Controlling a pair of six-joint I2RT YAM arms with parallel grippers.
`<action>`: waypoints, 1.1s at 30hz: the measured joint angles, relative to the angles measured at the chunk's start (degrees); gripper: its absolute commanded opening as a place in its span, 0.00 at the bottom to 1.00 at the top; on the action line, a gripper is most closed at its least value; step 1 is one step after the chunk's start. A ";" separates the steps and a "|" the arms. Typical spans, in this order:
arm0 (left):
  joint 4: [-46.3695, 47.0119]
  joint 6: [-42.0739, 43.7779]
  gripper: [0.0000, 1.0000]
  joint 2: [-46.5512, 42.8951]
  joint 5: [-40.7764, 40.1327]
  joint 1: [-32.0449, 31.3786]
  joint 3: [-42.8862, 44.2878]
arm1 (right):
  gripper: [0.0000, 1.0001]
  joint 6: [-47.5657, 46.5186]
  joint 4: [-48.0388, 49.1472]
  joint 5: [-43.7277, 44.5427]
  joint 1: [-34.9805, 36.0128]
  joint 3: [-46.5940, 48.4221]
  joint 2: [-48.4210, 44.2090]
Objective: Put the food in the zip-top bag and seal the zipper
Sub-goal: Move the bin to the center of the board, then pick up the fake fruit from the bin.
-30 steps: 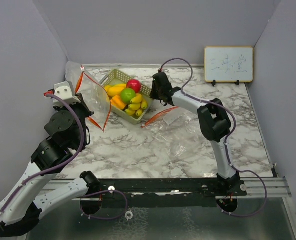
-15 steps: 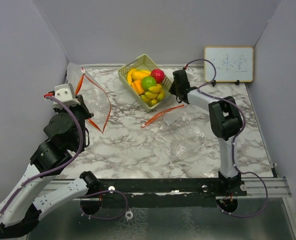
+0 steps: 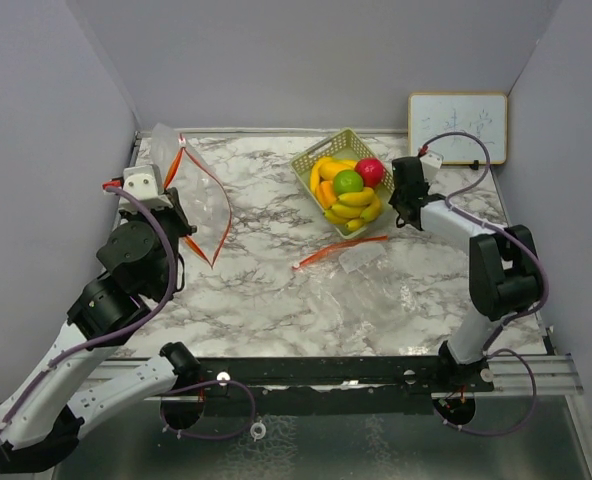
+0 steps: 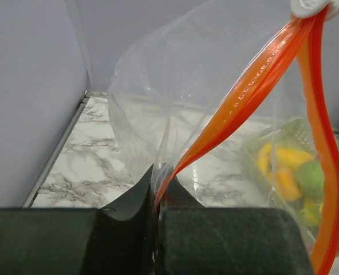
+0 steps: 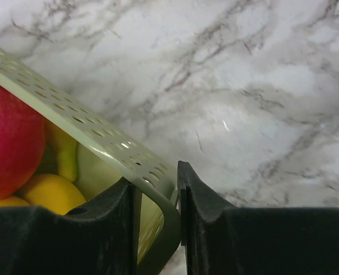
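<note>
L gripper [image 4: 156,192] clamped shut on crinkly clear zip-top bag [image 4: 158,86] at red-orange zipper strip [image 4: 244,94], far left, mouth held up for loading. R gripper [image 5: 156,184], part closed, pinches rim of pale green perforated tray [image 5: 83,134], far right, prob. to bring glossy toy food [image 3: 348,195] across.

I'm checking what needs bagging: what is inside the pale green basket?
The basket holds yellow bananas, a green round fruit, a red round fruit and an orange piece, piled together. Whatever lies beneath the pile is covered.
</note>
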 measured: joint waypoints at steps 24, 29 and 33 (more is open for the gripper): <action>-1.75 -8.13 0.00 8.41 11.45 0.00 -4.28 | 0.61 2.12 -12.41 -12.07 0.87 -23.67 -32.74; -4.76 -10.14 0.00 13.11 11.80 0.00 -4.28 | 0.69 -1.11 -12.28 -15.61 0.90 -17.55 -34.10; -5.25 -11.85 0.00 16.76 14.27 0.00 -5.42 | 0.73 -3.91 -12.07 -20.55 0.90 -14.78 -32.30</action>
